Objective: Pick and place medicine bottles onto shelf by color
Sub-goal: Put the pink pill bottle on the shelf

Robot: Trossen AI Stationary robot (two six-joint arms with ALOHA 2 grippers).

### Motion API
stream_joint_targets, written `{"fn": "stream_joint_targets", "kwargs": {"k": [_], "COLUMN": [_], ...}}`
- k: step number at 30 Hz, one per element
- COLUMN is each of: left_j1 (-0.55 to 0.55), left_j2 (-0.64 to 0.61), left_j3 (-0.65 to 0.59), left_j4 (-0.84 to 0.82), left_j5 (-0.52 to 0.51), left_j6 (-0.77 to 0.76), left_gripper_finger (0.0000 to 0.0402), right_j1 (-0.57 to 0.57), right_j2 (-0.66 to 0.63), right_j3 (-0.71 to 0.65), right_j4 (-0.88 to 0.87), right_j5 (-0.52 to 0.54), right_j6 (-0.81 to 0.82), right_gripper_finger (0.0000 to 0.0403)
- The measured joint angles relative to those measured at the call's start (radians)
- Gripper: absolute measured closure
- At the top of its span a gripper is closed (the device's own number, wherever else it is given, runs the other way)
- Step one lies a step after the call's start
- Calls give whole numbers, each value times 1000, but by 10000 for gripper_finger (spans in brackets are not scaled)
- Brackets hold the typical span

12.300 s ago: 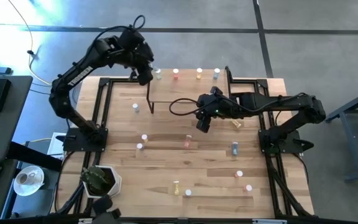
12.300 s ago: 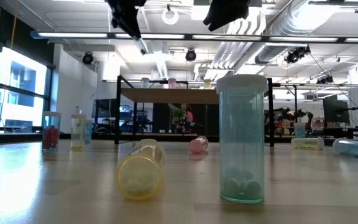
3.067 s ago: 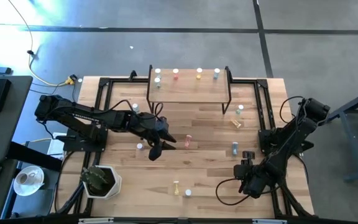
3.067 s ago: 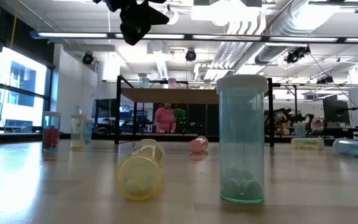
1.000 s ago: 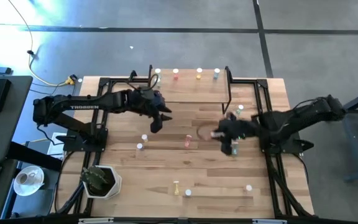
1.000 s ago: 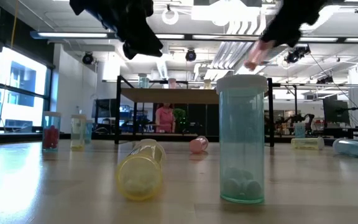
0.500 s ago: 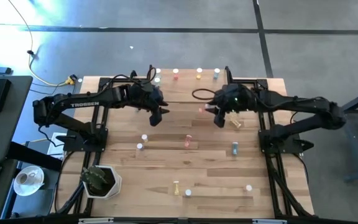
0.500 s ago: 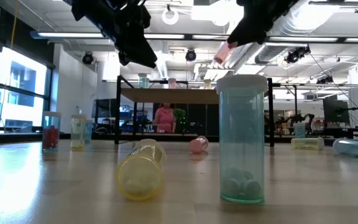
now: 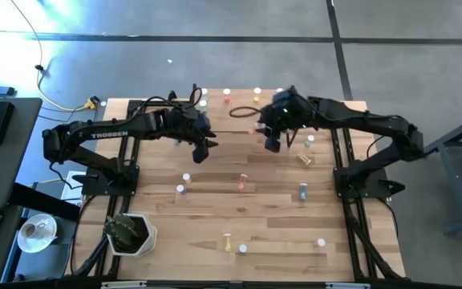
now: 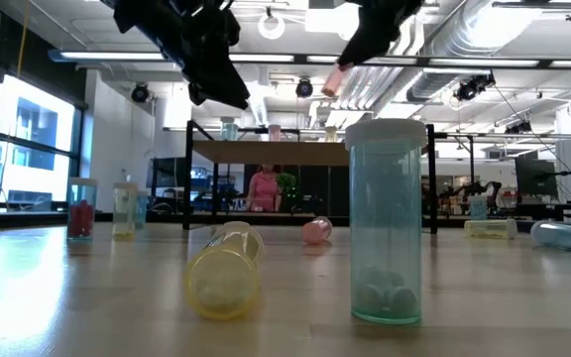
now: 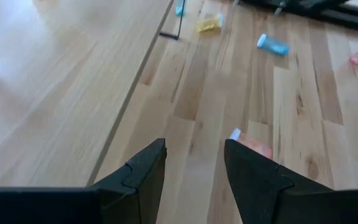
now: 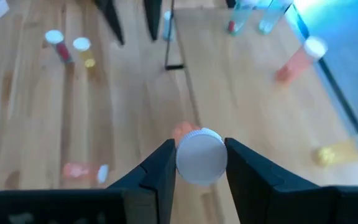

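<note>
My right gripper (image 9: pixel 273 141) hangs over the front edge of the shelf (image 9: pixel 239 118), shut on a pink bottle (image 10: pixel 334 79) whose white cap (image 12: pixel 199 157) fills the gap between the fingers in the right wrist view. Several bottles (image 9: pixel 226 93) stand along the shelf's far edge. My left gripper (image 9: pixel 202 151) hovers above the table by the shelf's front left corner, open, with nothing between its fingers (image 11: pixel 194 174). Below and beyond it, another pink bottle (image 11: pixel 251 144) lies on its side on the table. My right gripper pinches the pink bottle at its cap end (image 12: pixel 199 157) between the two fingers. The fingers slant down from the table's right side. The pink body (image 12: pixel 182 130) sticks out past the fingertips, tilted downward, lifted clear of shelf and table.
Loose bottles are scattered over the table: two standing at the left (image 9: pixel 184 183), a blue one (image 9: pixel 302 191) and a lying yellow one (image 9: pixel 303 159) at the right, more near the front (image 9: pixel 235 244). A potted plant (image 9: pixel 131 233) stands at the near left corner.
My right gripper has gone from the table's right middle up and toward the far edge and somewhat leftward, to over the shelf's front, rolling as it went. The pink bottle has stayed in its fingers, lifted clear the whole way.
</note>
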State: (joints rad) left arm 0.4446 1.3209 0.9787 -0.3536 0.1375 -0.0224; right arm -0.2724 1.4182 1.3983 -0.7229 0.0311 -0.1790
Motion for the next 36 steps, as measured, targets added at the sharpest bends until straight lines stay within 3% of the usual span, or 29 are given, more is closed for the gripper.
{"fn": "stream_joint_targets", "kwargs": {"k": [8, 22, 33, 36], "left_j1": [23, 18, 17, 18], "left_j2": [1, 1, 1, 1], "left_j3": [28, 28, 28, 28], "left_j4": [-173, -318, -354, -354], "left_j5": [-3, -43, -73, -73], "left_j6": [0, 34, 29, 27], "left_gripper_finger": [245, 245, 245, 245], "right_j1": [-79, -197, -196, -197], "right_j2": [226, 661, 699, 699], "right_j3": [346, 954, 884, 884], "right_j4": [-176, -502, -423, -392], "right_j5": [2, -32, -82, -145], "right_j6": [-104, -198, -249, -249], "right_gripper_finger": [289, 289, 289, 289]}}
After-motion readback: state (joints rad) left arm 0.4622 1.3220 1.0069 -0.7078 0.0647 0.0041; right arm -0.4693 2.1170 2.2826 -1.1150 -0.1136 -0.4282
